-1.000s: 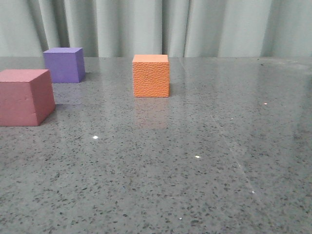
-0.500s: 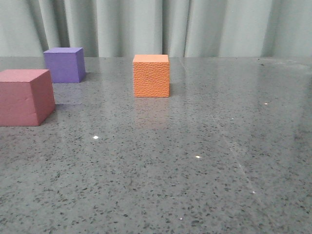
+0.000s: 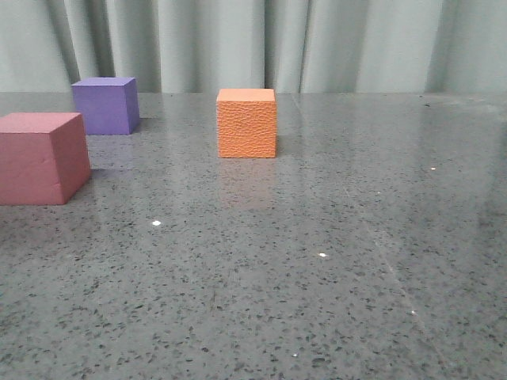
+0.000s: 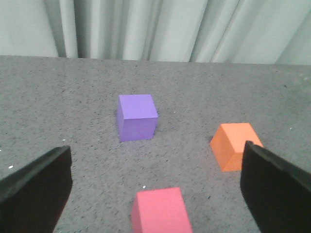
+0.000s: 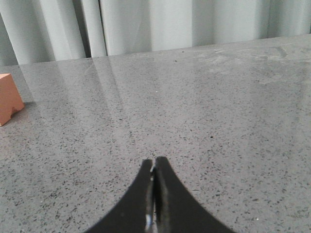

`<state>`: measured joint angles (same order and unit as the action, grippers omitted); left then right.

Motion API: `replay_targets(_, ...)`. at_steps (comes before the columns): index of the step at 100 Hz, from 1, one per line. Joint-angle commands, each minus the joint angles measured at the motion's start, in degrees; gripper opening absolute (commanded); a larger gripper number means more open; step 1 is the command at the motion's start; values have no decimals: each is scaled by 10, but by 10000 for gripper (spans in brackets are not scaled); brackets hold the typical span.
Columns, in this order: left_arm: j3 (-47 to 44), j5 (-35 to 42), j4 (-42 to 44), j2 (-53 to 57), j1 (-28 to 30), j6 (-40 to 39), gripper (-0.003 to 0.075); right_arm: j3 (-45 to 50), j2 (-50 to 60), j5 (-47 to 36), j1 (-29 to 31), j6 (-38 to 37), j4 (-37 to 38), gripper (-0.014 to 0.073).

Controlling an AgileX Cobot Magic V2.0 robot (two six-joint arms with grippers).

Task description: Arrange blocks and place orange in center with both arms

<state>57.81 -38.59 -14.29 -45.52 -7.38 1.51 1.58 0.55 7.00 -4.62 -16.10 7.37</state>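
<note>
The orange cube (image 3: 246, 123) stands near the middle of the table, further back. The purple cube (image 3: 105, 105) is at the far left and the pinkish-red cube (image 3: 41, 157) sits nearer at the left edge. No gripper shows in the front view. In the left wrist view my left gripper (image 4: 156, 187) is open wide above the table, the pinkish-red cube (image 4: 161, 211) between its fingers below, the purple cube (image 4: 137, 117) beyond and the orange cube (image 4: 233, 145) beside one finger. My right gripper (image 5: 154, 165) is shut and empty over bare table, an edge of the orange cube (image 5: 8, 98) far off.
The grey speckled table (image 3: 317, 261) runs back to a pale green curtain (image 3: 317, 43). A few small white specks lie on the surface.
</note>
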Motion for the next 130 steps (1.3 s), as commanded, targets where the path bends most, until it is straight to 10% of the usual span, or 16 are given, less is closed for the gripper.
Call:
replay_targets(1, 47, 48, -36, -43, -14, 4, 662, -8, 14, -50, 3, 5, 2, -120)
replay_targets(30, 142, 117, 1, -201, -163, -47, 661, -8, 14, -50, 3, 5, 2, -120)
replay_targets(70, 345, 9, 405, -463, -350, -427, 659, -8, 14, -50, 3, 5, 2, -120)
replay_targets(130, 414, -23, 471, -553, -374, -456, 660, -8, 14, -50, 3, 5, 2, -120)
